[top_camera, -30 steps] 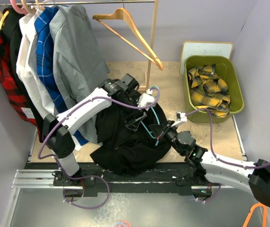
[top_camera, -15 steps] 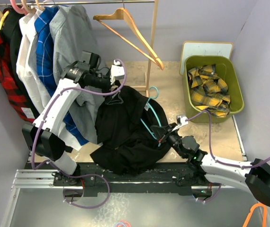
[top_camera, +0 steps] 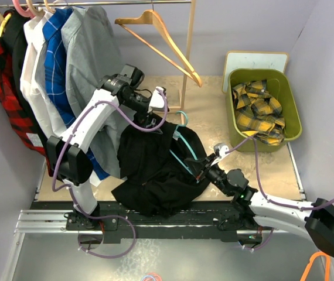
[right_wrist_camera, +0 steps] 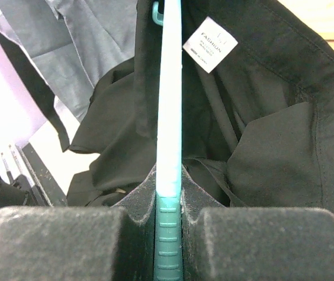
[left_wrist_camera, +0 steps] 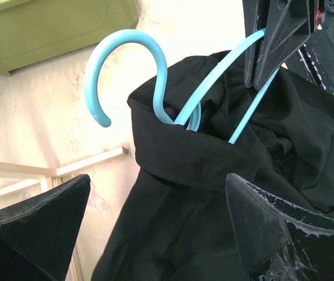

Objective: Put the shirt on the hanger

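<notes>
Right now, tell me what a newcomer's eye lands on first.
The black shirt is bunched at the centre, with the teal hanger poking its hook out of the collar. The right gripper is shut on the hanger's bar; the left gripper hangs open over the collar. At far right, a green bin holds yellow plaid cloth.

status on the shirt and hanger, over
Copy: left gripper open, facing the collar; right gripper shut on hanger. Black shirt bunched round hanger neck, hook poking out. Rack post close behind hook.
</notes>
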